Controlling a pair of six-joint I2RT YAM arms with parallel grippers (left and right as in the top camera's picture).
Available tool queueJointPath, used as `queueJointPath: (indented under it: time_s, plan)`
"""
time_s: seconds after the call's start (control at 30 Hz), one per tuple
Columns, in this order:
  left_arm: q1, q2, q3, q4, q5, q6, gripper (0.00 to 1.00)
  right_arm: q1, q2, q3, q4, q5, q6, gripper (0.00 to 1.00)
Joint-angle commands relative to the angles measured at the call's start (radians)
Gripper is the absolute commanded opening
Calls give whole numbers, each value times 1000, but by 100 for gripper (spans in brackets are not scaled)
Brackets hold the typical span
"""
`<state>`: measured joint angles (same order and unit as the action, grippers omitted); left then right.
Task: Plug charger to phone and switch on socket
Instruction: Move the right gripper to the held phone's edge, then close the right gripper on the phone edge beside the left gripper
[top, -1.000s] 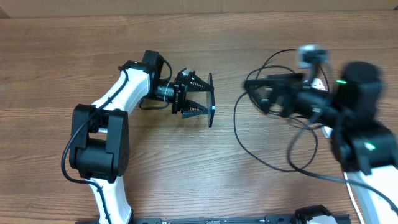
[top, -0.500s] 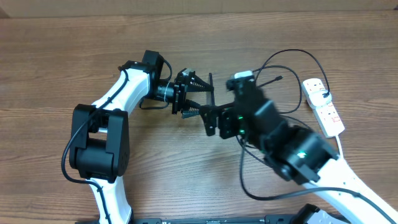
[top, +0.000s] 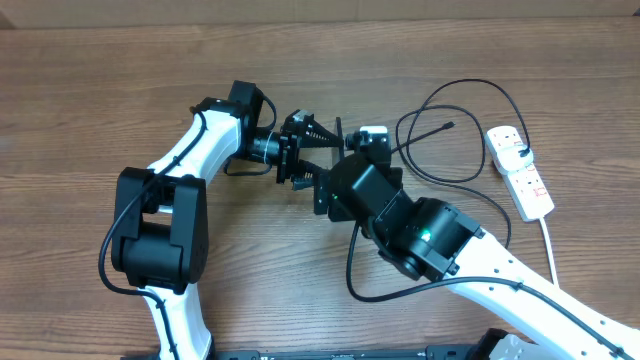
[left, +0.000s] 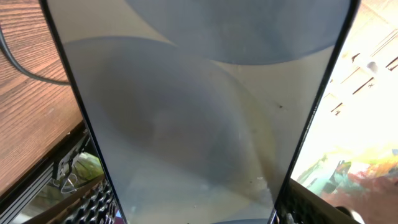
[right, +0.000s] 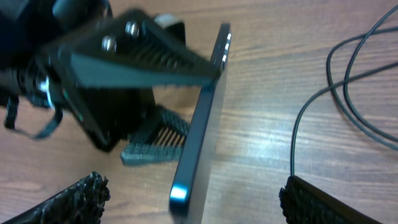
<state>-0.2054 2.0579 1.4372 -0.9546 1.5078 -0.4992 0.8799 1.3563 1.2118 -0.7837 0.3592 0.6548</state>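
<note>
My left gripper (top: 330, 153) is shut on the phone (top: 339, 133) and holds it on edge above the table. The phone's pale screen fills the left wrist view (left: 199, 112). In the right wrist view the phone (right: 202, 130) is a thin dark edge clamped by the left fingers (right: 149, 65). My right gripper (right: 199, 208) is open, with its fingers on either side of the phone's near end and not touching it; in the overhead view it (top: 328, 192) covers the phone's lower part. The charger's black cable (top: 455, 95) loops at the right, its tip (top: 447, 127) free. Its white adapter (top: 507, 137) sits in the socket (top: 530, 185).
The socket's white cord (top: 549, 240) runs toward the front right edge. The black cable also passes under the right arm (top: 352, 275) and shows in the right wrist view (right: 348, 81). Bare wood lies left of the left arm.
My right arm has swung from the right side of the table leftward to the phone, uncovering the socket. The left arm and the phone have not moved.
</note>
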Motion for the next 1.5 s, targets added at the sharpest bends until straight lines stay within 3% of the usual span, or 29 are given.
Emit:
queueJointPath:
  time_s: [0.0, 0.1, 0.23, 0.6, 1.0, 1.27, 1.47]
  plan:
    - [3, -1, 25, 4, 53, -2, 49, 39, -7, 11, -17, 48, 30, 91]
    - [3, -1, 25, 18, 53, -2, 49, 71, -8, 11, -40, 113, 31, 91]
    - [3, -1, 25, 18, 53, -2, 49, 101, -22, 12, -61, 190, 60, 100]
    - [3, -1, 25, 18, 53, -2, 49, 103, -79, -27, 8, 271, 78, 100]
    - [3, -1, 25, 18, 53, -2, 49, 103, -63, -115, 100, 267, 78, 100]
    - [3, -1, 25, 18, 53, -2, 49, 103, 48, -122, 162, 205, 19, 100]
    - [3, -1, 25, 18, 53, -2, 49, 103, 62, -122, 206, 204, -40, 90]
